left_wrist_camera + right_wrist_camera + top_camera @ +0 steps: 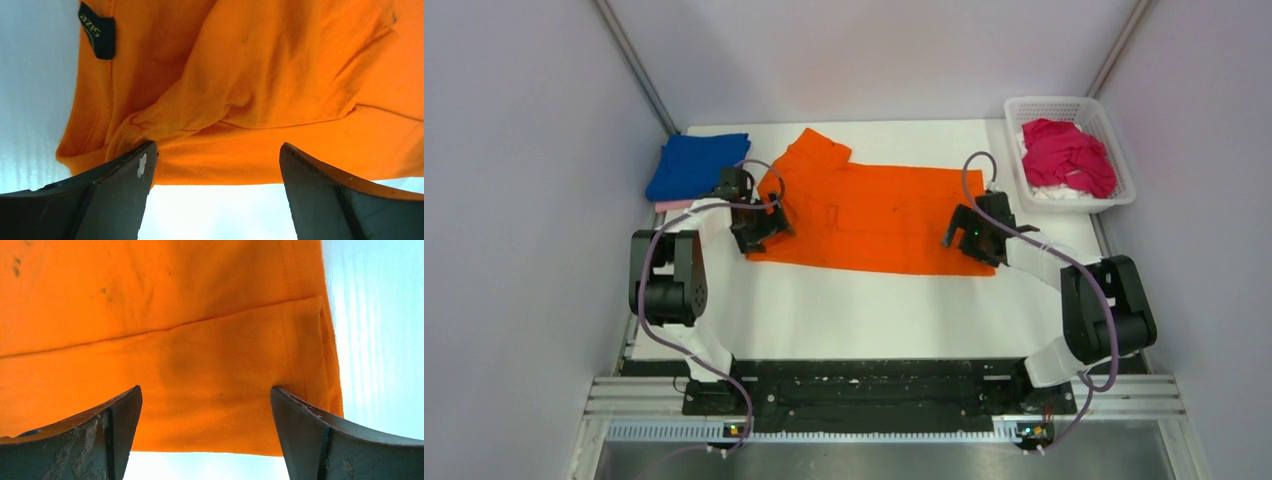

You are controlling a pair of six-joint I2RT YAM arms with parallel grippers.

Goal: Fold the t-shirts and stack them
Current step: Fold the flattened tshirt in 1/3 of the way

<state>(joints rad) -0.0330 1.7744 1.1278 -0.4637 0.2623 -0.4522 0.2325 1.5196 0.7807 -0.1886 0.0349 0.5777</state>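
Orange t-shirt (864,215) lies flat across the middle of the white table (874,310). Left gripper (759,228) and right gripper (969,236) sit at its near edge, one per end, jaws wide, holding nothing. Pinch every layer at equal depth; lift both ends together.

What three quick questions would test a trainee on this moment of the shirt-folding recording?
1. True or false: the magenta t-shirt lies in the white basket.
2. The orange t-shirt is: A, in the basket; B, spread out on the table; C, lifted clear of the table.
3. Left gripper and right gripper: open or shut?

Key: 1 true. 2 B. 3 open, both, with the jaws wide apart over the shirt's near edge.
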